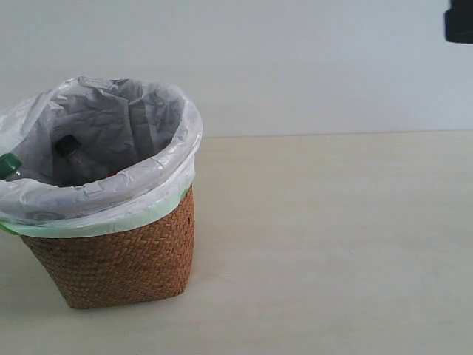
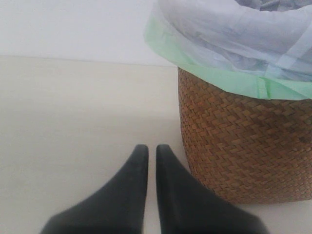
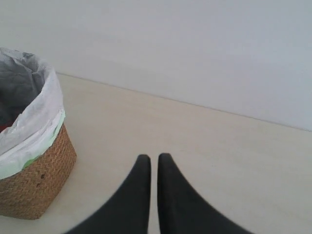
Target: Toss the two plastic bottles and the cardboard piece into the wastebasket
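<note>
Two bottles glimpsed inside the wastebasket (image 1: 126, 266): black-capped bottle (image 1: 66, 146), green-capped bottle (image 1: 9, 164). Cardboard piece unseen, perhaps buried beneath. Left gripper low beside the wastebasket, right gripper higher, fingers pinched together, empty, dumping seemingly finished.

In the exterior view the wastebasket (image 1: 118, 259) runs off the left edge. Its bag (image 1: 140, 181) hides part of the black-capped bottle (image 1: 66, 146) and the green-capped bottle (image 1: 9, 163). A dark shape (image 1: 458, 24) in the top right corner is cropped beyond naming. Both wrist views crop the wastebasket, and the blurred left fingers (image 2: 126, 195) and right fingers (image 3: 136, 195) are cut off at their bases.
</note>
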Motion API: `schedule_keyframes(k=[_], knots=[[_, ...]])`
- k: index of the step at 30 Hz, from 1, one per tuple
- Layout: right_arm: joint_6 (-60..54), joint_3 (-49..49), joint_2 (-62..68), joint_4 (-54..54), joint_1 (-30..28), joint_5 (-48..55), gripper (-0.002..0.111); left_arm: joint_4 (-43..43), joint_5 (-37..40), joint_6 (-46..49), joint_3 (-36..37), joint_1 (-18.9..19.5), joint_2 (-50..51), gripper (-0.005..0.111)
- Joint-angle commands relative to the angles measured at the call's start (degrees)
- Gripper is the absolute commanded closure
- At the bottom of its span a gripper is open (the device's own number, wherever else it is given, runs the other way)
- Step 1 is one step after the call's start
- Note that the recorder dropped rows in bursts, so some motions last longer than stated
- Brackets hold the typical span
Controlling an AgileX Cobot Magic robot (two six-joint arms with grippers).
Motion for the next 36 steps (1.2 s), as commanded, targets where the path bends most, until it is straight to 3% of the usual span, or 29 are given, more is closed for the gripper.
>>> schedule_keyframes(k=[1, 11, 36], knots=[[-0.3, 4.6, -8.8, -1.8, -0.2, -0.6, 0.108, 0.1, -0.2, -0.5, 0.2, 0.2, -0.1, 0.101], [0.0, 7.0, -22.2, -1.3, -0.2, 10.8, 0.108, 0.1, -0.2, -0.5, 0.2, 0.2, -0.1, 0.101], [0.3, 9.0, -28.9, -1.8, -0.5, 9.7, 0.108, 0.1, -0.2, -0.5, 0.2, 0.2, -0.1, 0.101]])
